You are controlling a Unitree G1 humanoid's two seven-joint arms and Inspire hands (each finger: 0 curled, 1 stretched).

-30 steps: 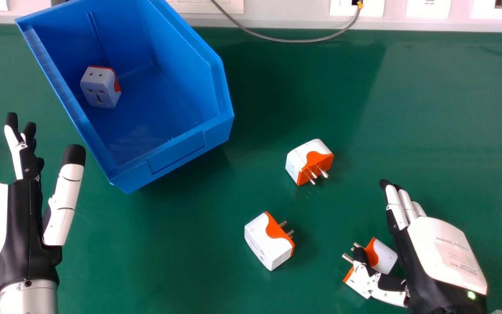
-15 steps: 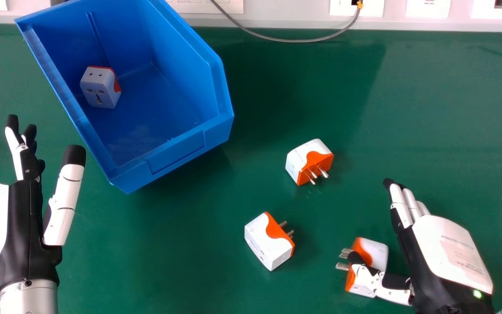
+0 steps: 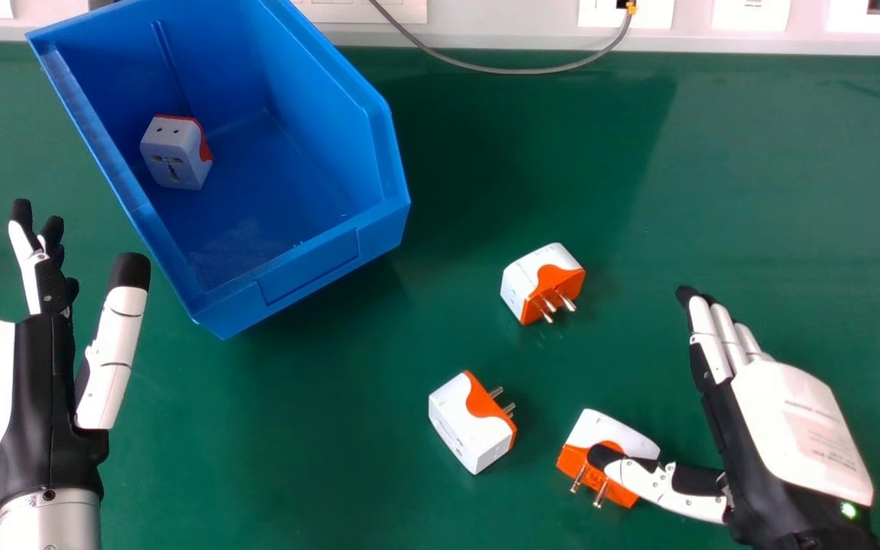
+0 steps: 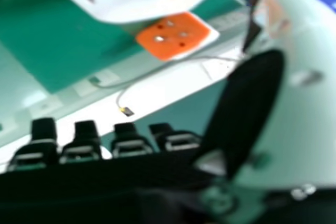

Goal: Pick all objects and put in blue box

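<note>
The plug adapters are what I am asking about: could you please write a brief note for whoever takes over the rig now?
Left hand: open, left of the blue box.
Right hand: open, thumb across the nearest adapter.
Done: one adapter is in the box.
Left: three to box, namely the one at the thumb, the one just left of it and the one farther forward.

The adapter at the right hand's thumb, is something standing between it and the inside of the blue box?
Yes: between this adapter and the inside stands the blue box's near wall. A second adapter and a third adapter closely flank the straight path.
</note>
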